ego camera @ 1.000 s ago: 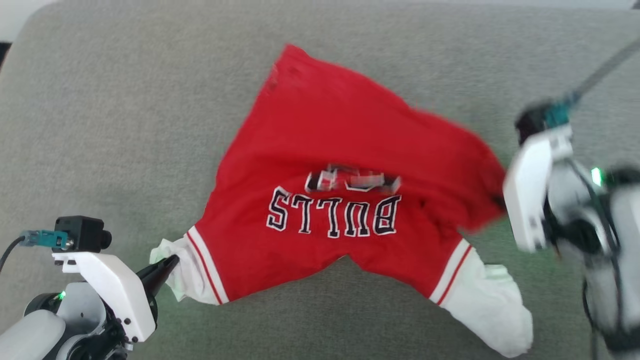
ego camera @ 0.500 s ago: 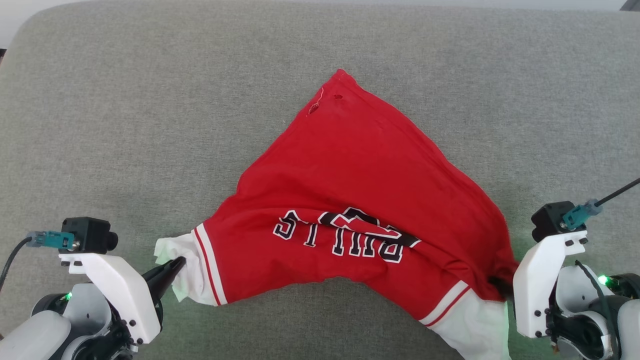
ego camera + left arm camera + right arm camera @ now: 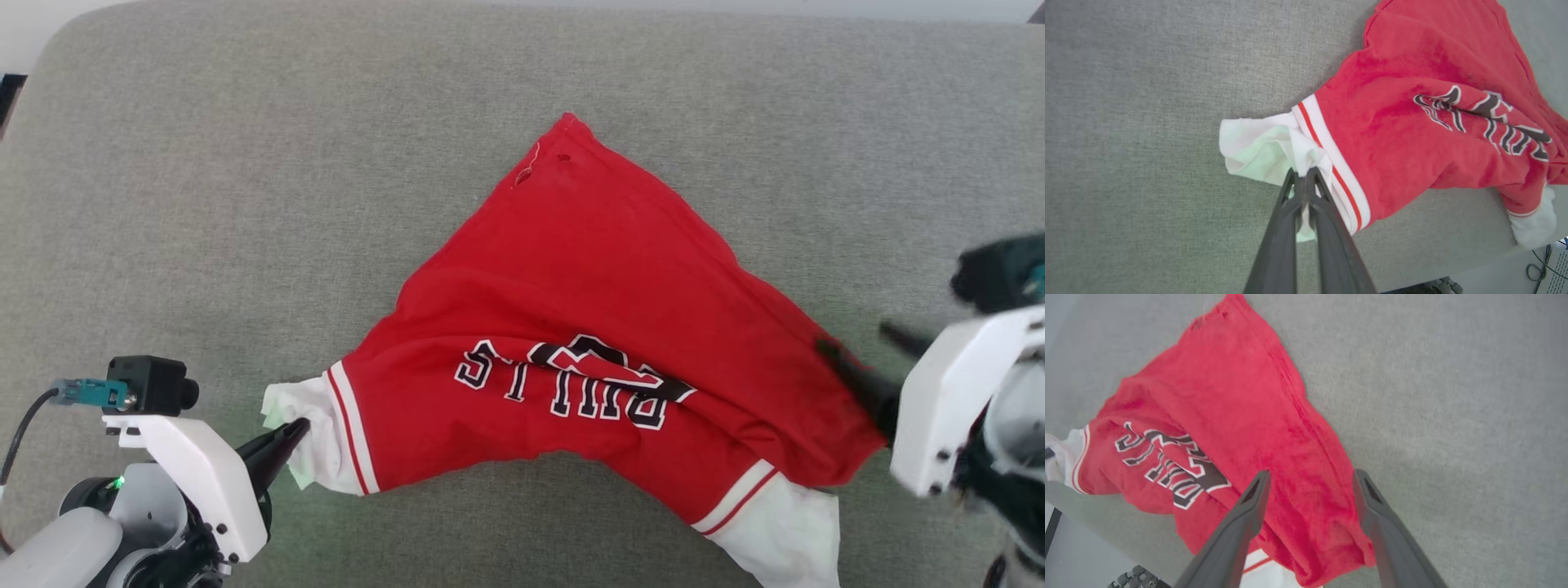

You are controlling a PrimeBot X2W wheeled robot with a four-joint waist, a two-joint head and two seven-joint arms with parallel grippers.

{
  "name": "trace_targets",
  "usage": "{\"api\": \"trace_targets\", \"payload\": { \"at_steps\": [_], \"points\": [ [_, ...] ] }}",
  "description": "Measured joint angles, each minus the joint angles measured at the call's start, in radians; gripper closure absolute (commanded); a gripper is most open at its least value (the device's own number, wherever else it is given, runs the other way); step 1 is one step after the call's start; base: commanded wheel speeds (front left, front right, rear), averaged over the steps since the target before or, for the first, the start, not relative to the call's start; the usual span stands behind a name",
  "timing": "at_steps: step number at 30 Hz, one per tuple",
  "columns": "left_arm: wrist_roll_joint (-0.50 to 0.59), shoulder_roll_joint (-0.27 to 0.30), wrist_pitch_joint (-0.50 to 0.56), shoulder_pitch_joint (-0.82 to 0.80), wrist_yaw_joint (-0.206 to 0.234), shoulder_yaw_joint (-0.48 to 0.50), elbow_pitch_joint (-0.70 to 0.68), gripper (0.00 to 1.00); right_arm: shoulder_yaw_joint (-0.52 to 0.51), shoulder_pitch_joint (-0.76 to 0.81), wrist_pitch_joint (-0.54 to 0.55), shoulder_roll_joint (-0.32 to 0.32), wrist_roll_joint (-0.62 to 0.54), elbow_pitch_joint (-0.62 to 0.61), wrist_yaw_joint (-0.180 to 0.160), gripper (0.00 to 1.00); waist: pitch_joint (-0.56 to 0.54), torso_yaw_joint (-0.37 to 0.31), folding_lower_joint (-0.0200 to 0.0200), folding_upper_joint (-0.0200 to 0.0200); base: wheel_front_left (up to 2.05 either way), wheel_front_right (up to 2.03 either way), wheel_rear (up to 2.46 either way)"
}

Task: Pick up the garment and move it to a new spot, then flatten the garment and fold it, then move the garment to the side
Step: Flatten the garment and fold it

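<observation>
1. The grey padded surface (image 3: 204, 163) carries the whole job; the garment (image 3: 588, 327) lies near its front edge, roughly in the middle.
2. The garment is spread in a rough triangle but not flat. A ridge runs across the chest and buckles the lettering (image 3: 571, 384), so I judge that flattening is under way, with folding and moving aside left to do.
3. The right sleeve (image 3: 784, 531) hangs towards the front edge, loose.
4. The right gripper (image 3: 1310, 475) has its jaws wide apart over the red cloth by that sleeve and grips nothing.
5. The left gripper (image 3: 1302, 173) is pinched tight on the white left sleeve (image 3: 1257, 147).
</observation>
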Motion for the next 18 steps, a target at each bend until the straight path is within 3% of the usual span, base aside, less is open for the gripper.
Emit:
{"api": "trace_targets", "payload": {
  "at_steps": [4, 8, 18],
  "points": [
    [0.004, -0.007, -0.002, -0.009, -0.006, -0.005, 0.001, 1.00, 0.004, -0.073, -0.049, 0.012, -0.002, -0.017, 0.000, 0.00, 0.005, 0.012, 0.0000, 0.0000, 0.00, 0.00, 0.00],
    [0.021, -0.024, 0.020, -0.041, -0.017, -0.025, 0.011, 1.00, 0.032, -0.192, -0.149, 0.019, -0.017, 0.044, 0.000, 0.00, 0.014, 0.040, 0.0000, 0.0000, 0.00, 0.00, 0.00],
    [0.078, -0.121, 0.075, -0.167, -0.080, -0.085, 0.076, 1.00, 0.184, -0.487, -0.328, -0.041, -0.027, 0.459, 0.000, 0.00, 0.046, 0.149, 0.0000, 0.0000, 0.00, 0.00, 0.00]
  ]
}}
